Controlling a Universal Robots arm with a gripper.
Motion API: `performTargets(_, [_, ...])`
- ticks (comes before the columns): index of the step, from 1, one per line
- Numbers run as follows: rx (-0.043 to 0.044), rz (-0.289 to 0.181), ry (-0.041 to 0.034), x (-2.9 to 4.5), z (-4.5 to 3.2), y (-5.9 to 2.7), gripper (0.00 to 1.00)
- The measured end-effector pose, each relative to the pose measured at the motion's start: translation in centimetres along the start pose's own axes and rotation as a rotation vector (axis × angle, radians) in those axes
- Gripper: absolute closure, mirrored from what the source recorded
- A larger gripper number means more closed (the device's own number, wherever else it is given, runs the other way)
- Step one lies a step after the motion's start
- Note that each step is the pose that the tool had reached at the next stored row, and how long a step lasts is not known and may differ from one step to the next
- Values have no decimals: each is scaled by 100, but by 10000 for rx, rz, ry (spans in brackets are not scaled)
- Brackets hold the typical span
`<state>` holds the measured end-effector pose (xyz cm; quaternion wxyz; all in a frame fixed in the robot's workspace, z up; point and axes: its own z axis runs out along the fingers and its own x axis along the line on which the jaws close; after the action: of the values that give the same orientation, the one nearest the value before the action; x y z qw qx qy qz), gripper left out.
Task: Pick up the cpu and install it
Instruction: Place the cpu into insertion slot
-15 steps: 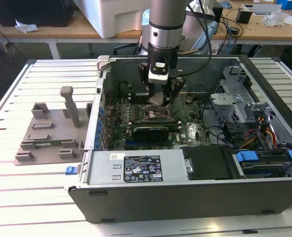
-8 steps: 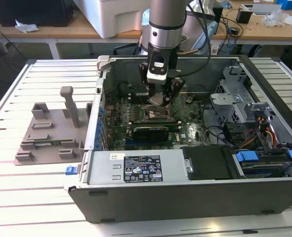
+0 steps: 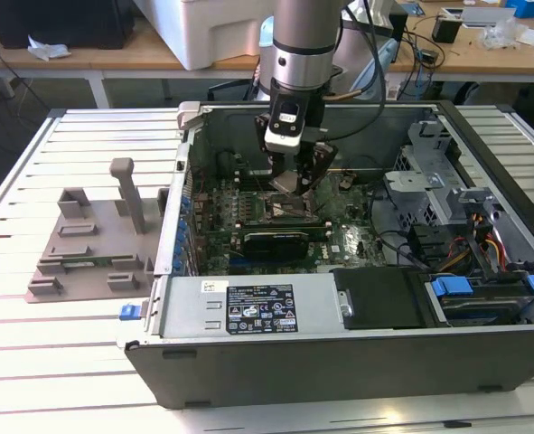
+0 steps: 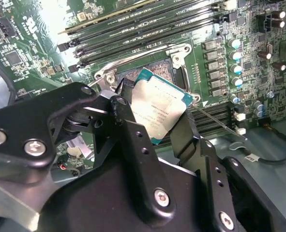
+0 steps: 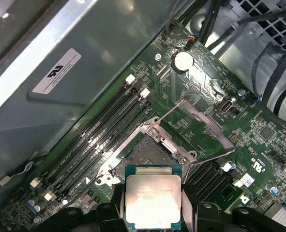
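The cpu (image 5: 153, 197), a flat square chip with a silver top and green rim, is held between my black fingers (image 4: 128, 121) a little above the motherboard's open socket (image 5: 142, 155). In the second wrist view the cpu (image 4: 158, 108) hangs tilted over the socket frame (image 4: 179, 53). In the exterior view my gripper (image 3: 295, 181) reaches down into the open computer case (image 3: 357, 353), with the cpu (image 3: 287, 182) just above the socket (image 3: 283, 210). The socket's metal load plate (image 5: 201, 126) is swung open beside it.
Memory slots (image 5: 101, 133) run along one side of the socket, with more slots (image 5: 208, 175) on the other. Cables (image 5: 268, 58) and a drive cage (image 3: 434, 176) crowd the case at the exterior view's right. A grey fixture (image 3: 90, 244) sits on the table at the exterior view's left.
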<state>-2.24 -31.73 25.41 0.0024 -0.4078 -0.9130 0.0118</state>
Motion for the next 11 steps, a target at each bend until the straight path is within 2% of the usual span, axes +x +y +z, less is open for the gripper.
performTargets(7, [1, 389, 9, -1, 0, 1, 45])
performTargets(11, [3, 777, 19, -1, 0, 1, 45])
